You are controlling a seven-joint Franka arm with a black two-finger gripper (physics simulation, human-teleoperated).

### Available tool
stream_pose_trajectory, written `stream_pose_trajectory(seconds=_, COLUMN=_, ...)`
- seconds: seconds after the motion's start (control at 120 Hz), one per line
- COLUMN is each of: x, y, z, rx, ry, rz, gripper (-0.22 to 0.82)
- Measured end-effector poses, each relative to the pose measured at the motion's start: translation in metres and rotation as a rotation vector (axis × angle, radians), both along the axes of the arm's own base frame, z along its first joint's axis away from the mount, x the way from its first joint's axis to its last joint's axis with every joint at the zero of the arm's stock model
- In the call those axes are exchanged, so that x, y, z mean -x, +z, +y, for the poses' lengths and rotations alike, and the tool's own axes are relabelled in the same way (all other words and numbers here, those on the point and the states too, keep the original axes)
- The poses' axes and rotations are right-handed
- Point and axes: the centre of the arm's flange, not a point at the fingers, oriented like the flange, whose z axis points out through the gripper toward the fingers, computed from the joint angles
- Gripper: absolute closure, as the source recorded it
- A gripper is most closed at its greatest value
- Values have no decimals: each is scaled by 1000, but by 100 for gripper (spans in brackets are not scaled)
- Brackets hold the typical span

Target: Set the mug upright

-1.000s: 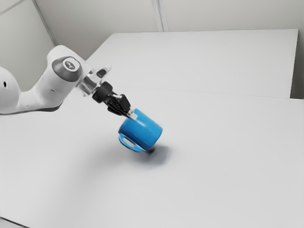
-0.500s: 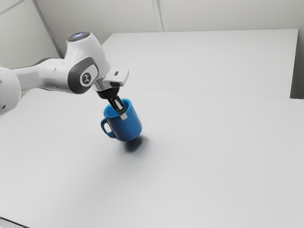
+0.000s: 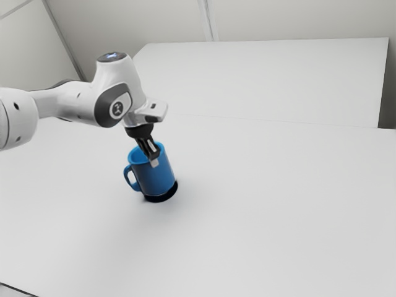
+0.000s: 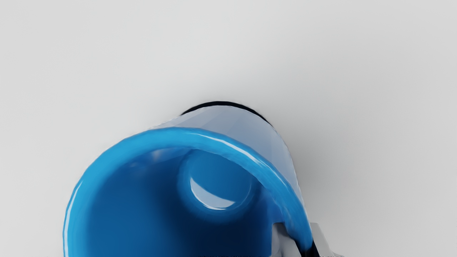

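The mug (image 3: 156,178) is held near upright, mouth up, well in from the worktop (image 3: 278,216) edge at the exterior view's lower left. The jaws are closed across its rim (image 4: 171,137). Righting appears nearly complete; base contact cannot be confirmed. Release remains.

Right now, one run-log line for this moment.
gripper: shut on mug wall, one finger inside | mug: mouth up, base down at table | handle: toward exterior view's left

A smooth, pale grey tabletop (image 3: 278,216) spreads before me; beyond it stands a flat white rectangular surface (image 3: 266,77), backed by plain off-white wall panels (image 3: 297,18).
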Motion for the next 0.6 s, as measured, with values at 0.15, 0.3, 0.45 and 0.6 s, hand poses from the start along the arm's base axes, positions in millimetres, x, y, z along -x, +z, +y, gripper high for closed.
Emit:
stream_pose_trajectory(seconds=0.15, x=0, y=-2, z=-7, rx=3, ry=6, rz=8, gripper=79)
stream_pose_trajectory(seconds=0.3, x=0, y=-7, z=-20, rx=2, ry=-5, rz=15, gripper=78)
stream_pose_trajectory(seconds=0.45, x=1, y=-7, z=-34, rx=10, ry=-19, rz=17, gripper=55)
stream_pose_trajectory(seconds=0.6, x=5, y=11, z=-39, rx=42, ry=-15, rz=-9, gripper=28)
